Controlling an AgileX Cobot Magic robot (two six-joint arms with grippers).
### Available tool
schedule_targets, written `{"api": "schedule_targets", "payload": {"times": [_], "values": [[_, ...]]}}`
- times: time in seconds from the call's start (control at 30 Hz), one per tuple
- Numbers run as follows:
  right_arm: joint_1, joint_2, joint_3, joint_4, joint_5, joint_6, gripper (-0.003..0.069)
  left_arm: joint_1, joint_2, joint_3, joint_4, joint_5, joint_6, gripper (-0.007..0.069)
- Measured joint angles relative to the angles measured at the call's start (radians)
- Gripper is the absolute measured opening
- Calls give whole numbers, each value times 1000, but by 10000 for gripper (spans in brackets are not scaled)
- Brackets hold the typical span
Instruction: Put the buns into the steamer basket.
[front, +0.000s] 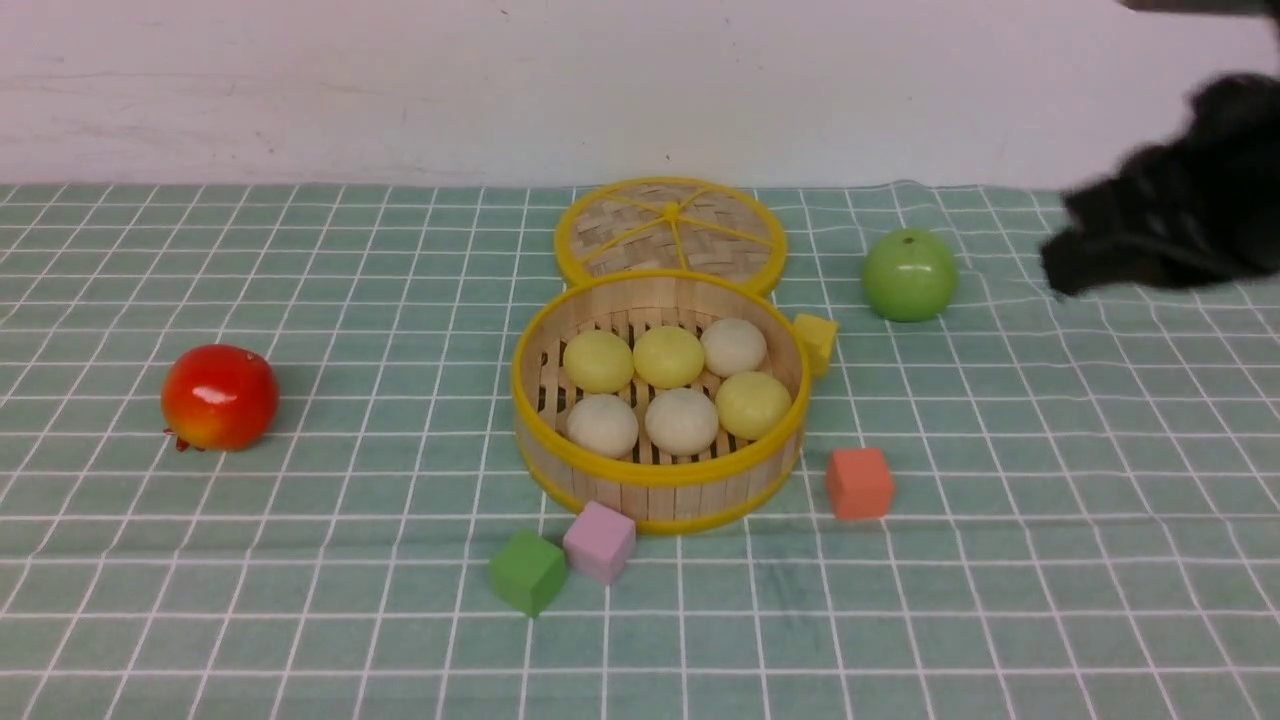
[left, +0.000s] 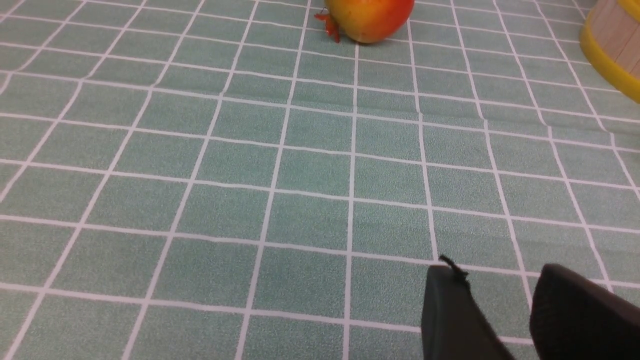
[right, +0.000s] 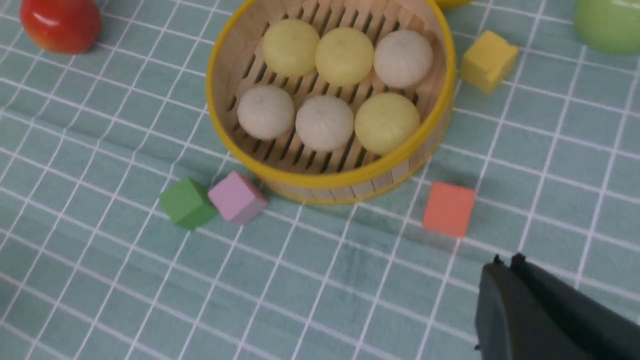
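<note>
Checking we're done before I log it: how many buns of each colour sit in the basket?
Yellow buns: 3
White buns: 3
Total in the basket: 6
None on the cloth.

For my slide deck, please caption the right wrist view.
Six buns sit inside the steamer basket, coloured cubes around it, the shut right gripper empty above the cloth.
</note>
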Motion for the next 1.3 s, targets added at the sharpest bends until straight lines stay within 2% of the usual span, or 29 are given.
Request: {"api": "schedule_targets", "payload": {"times": [0.17, 0.5, 0.7, 0.87, 1.03, 1.13, 1.3], "values": [[0, -185, 130, 0, 63, 0, -18, 0, 0, 0, 0, 0, 0, 238], [0, -332, 146, 0, 312, -1, -13, 0, 0, 0, 0, 0, 0, 238], [-45, -410, 146, -41, 322, -44, -8, 0, 0, 0, 0, 0, 0, 238], [-132, -533, 234, -153, 198, -95, -2, 0, 0, 0, 0, 0, 0, 238], [-183, -667, 415, -178, 15, -100, 0, 0, 0, 0, 0, 0, 0, 238], [-215, -797, 623, -178, -151, -102, 2, 0, 0, 0, 0, 0, 0, 238], [-238, -964, 882, -178, -339, -102, 3, 0, 0, 0, 0, 0, 0, 238]]}}
